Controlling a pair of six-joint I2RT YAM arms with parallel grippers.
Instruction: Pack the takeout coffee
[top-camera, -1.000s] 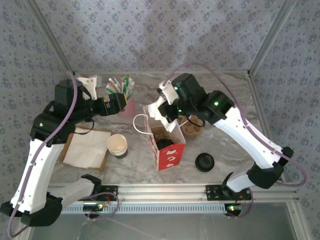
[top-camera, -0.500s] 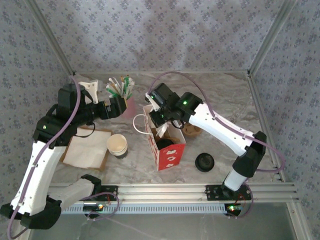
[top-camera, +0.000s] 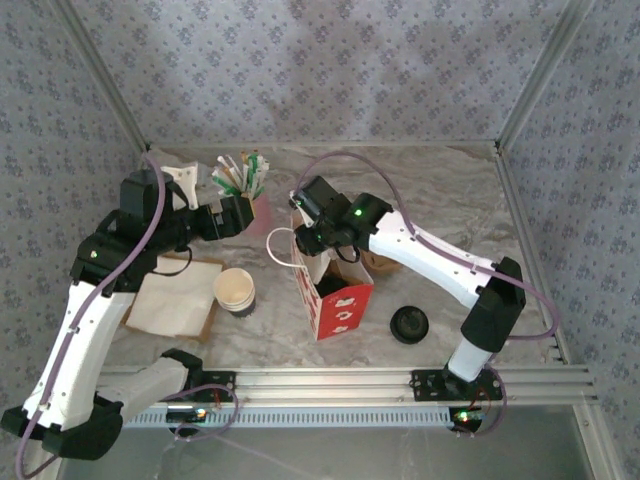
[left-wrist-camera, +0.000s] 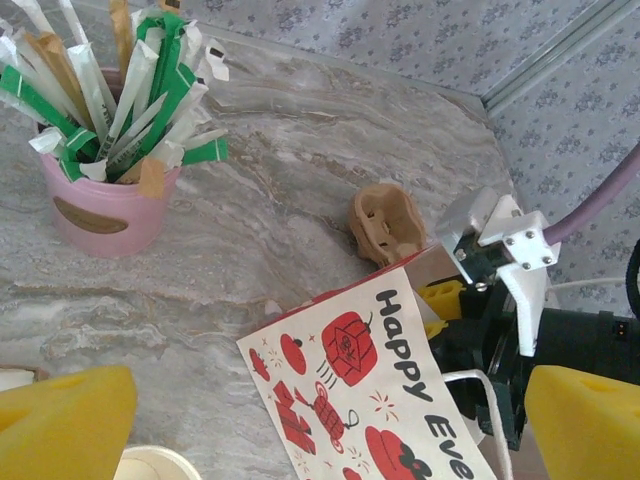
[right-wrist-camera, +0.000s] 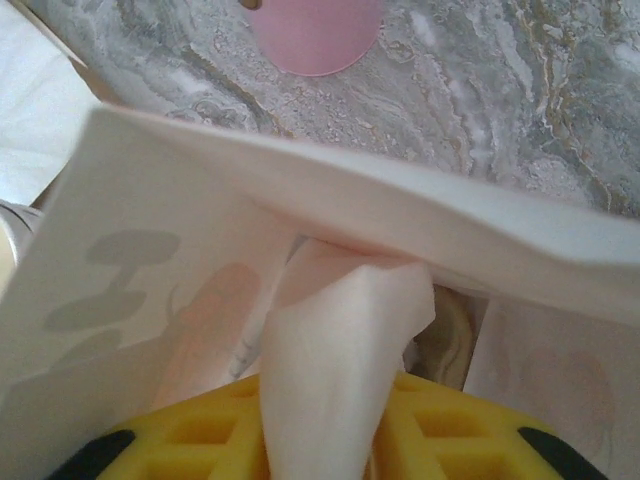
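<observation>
A red-and-white paper bag (top-camera: 338, 302) stands open in the middle of the table, with something dark (top-camera: 335, 288) inside it. My right gripper (top-camera: 318, 246) reaches into the bag's mouth. In the right wrist view it (right-wrist-camera: 330, 425) is opening on a folded white napkin (right-wrist-camera: 335, 350), with the bag's inner wall (right-wrist-camera: 150, 260) close around it. My left gripper (top-camera: 248, 212) hovers open beside the pink cup of sweetener sticks (top-camera: 256, 207). From the left wrist, the printed bag side (left-wrist-camera: 370, 390) lies between its yellow fingers (left-wrist-camera: 60, 420), untouched.
An empty paper cup (top-camera: 235, 290) stands left of the bag, beside a stack of napkins (top-camera: 175, 295). A black lid (top-camera: 409, 324) lies to the bag's right. A brown pulp carrier (top-camera: 385, 260) sits behind the bag. The stick cup (left-wrist-camera: 105, 205) is toward the back, left of the bag.
My right arm has swung left and lowered its gripper, with the napkin, into the bag's mouth. The left arm has hardly moved.
</observation>
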